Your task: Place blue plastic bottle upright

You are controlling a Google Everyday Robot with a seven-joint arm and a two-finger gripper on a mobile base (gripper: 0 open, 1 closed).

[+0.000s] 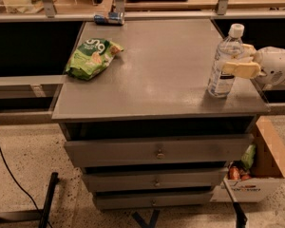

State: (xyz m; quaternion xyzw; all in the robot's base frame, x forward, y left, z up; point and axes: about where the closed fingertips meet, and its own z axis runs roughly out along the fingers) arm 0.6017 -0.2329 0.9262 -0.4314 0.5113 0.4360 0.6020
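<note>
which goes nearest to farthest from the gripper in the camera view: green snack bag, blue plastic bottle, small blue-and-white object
1. blue plastic bottle: upright at the table's front right, between the gripper's jaws.
2. green snack bag: across the table, left side.
3. small blue-and-white object: far back edge, left of centre.

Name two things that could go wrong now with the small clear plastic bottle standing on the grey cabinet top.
1. The small clear plastic bottle stands tall and narrow, with the cream gripper around it from the right; a crooked withdrawal could tip it.
2. It stands near the front right corner of the grey cabinet top, so a tipped bottle might roll off.
</note>
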